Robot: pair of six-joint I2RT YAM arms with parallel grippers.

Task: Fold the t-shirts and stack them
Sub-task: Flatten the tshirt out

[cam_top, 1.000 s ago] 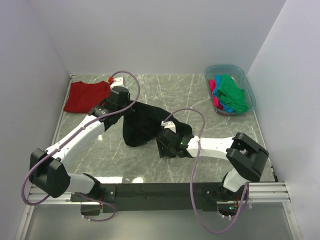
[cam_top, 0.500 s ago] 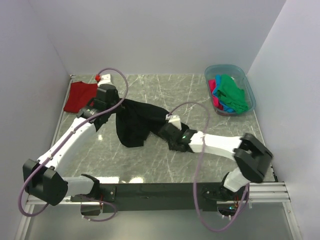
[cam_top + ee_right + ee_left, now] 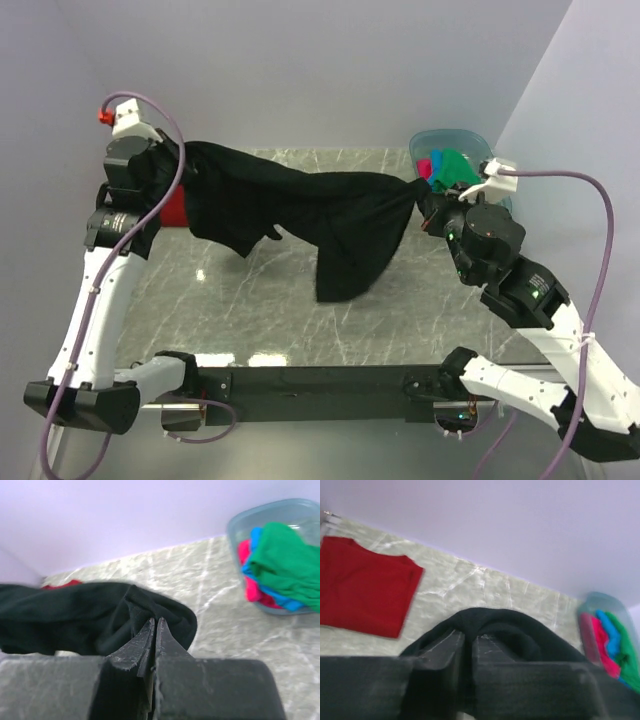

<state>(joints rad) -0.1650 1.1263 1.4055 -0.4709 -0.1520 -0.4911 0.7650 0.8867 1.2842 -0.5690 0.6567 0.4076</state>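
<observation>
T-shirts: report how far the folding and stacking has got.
Done: the dark red shirt lies flat, apparently folded, at the far left of the table. In hand: the black shirt hangs stretched in the air between the left claw and right claw, both shut on it, not yet folded. Left: the green shirt, blue shirt and pink shirt bunched in the tub, and all the stacking.

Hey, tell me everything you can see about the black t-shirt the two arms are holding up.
The black t-shirt is soft, matte cloth, plain, with no label in view. It is lifted and stretched between the two arms: the left tool is shut on one bunched edge, the right tool on the opposite one. The middle sags in folds, a long flap hanging toward the marble table; whether it touches cannot be told.
</observation>
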